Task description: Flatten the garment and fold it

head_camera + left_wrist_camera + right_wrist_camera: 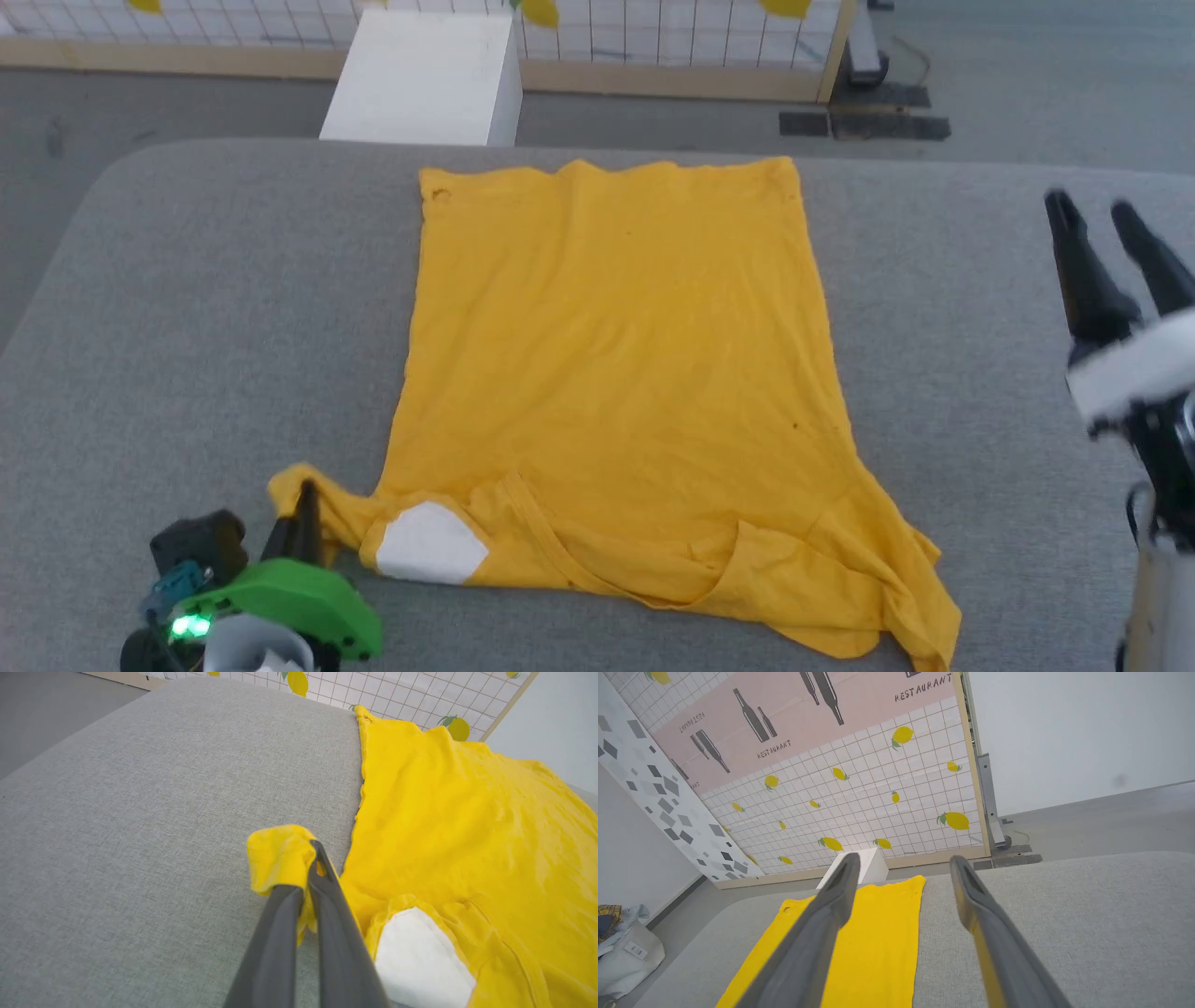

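My left jaws are shut tight on a bit of the yellow shirt, and my right jaws are wide open with nothing in them.

From my head, the yellow shirt [616, 355] lies spread out flat in the middle of the gray desk [187, 308]. Its near edge is bunched up, and a white patch [429, 546] peeks out there. My left fingers [299, 532] pinch the near left corner of the shirt. My right fingers [1083, 271] are off to the right, well away from it. A white box [425, 75] stands on the floor behind the desk.

From my left wrist, my two dark fingers [336, 933] are pressed together with a yellow fold squeezed between them. The white patch [416, 956] is just beside them.

From my right wrist, my fingers [822, 924] stand far apart. The shirt [878, 933] lies on the desk below and past them.
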